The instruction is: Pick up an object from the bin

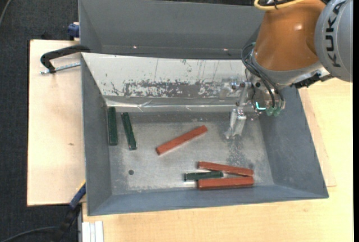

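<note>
My gripper (235,126) hangs over the right part of the bin floor, its metal fingers pointing down and to the left with nothing between them. A red-brown flat stick (181,140) lies slanted on the floor to the left of the fingertips, apart from them. Below the gripper, near the front wall, two red sticks (225,168) (226,182) lie side by side with a dark green stick (196,176) partly tucked between them.
Two dark green sticks (113,126) (129,131) lie close together at the left side of the floor. The arm with its orange cover reaches in over the bin's right rear corner. The rear wall rises just behind the gripper.
</note>
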Controlling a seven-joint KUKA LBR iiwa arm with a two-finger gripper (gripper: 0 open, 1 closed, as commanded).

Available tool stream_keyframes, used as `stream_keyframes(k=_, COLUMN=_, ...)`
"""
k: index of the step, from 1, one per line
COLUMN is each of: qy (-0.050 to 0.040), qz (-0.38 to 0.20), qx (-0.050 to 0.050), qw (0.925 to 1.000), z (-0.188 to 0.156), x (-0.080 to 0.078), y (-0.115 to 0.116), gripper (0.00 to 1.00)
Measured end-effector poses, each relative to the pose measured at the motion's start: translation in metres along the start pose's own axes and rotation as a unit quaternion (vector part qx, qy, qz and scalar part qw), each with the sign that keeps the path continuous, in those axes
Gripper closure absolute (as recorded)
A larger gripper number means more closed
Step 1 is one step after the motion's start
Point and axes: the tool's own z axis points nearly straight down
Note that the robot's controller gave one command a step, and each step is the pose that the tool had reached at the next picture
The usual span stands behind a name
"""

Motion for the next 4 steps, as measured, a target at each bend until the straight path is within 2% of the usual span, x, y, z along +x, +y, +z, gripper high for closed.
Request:
stream_keyframes(k=1, qy=0.0009, qz=0.016, qx=0.001, qw=0.9999, z=0.124, x=-0.008, y=0.038, gripper=0.00)
stream_keyframes(k=2, qy=-0.0031, qz=0.016, qx=0.000, qw=0.9999, z=0.119, x=-0.010, y=0.038, gripper=1.00)
stream_keyframes(k=3, qy=-0.0031, qz=0.016, qx=0.000, qw=0.9999, z=0.119, x=-0.010, y=0.038, gripper=0.00)
stream_keyframes(k=4, qy=-0.0047, qz=-0.041, qx=-0.001, qw=0.9992, z=0.136, x=-0.019, y=0.106, gripper=0.00)
